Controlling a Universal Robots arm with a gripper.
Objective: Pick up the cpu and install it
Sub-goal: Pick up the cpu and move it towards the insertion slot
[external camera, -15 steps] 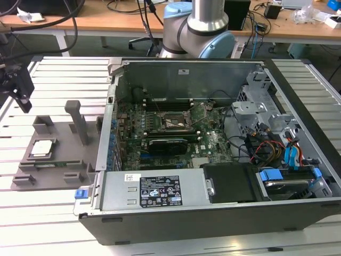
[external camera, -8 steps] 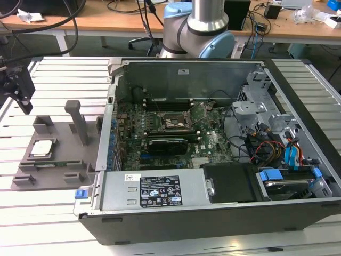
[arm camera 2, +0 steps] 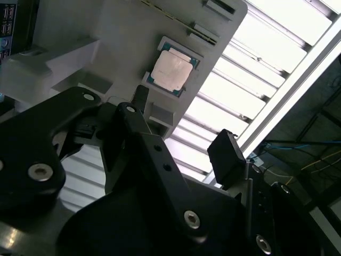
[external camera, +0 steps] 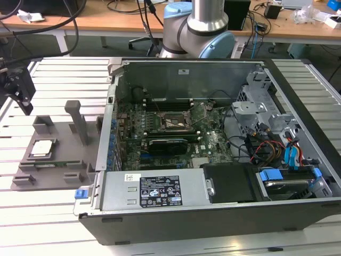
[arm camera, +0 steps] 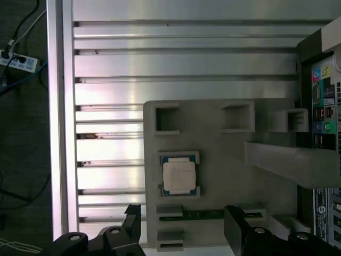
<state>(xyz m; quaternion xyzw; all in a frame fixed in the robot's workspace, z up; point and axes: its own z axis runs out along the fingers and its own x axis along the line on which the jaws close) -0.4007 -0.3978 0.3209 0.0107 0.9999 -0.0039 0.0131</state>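
The slatted metal tabletop (external camera: 53,224) carried a big computer case (external camera: 213,213) lying on its side with the panel off, so I could look straight down at the green motherboard (external camera: 213,146) inside. Behind the case, the robot arm (external camera: 200,26) rose from its blue-capped joint. Just beside the case, on the exterior view's left, lay a grey plastic tray (external camera: 64,160) with a tall post (external camera: 80,122) standing up from it on the side nearest the case. Inside the case, about the middle of the motherboard, sat the black socket frame (external camera: 173,124).

The claw (arm camera: 184,224) hung over the tray, outside the case, its two black fingers (arm camera: 133,218) spread wide with nothing between them. The cpu (arm camera: 178,177) lay flat in a shallow recess of the tray, silver top up, on the part of the tray far from the case. It was clear of the fingers, and nothing was touching it.
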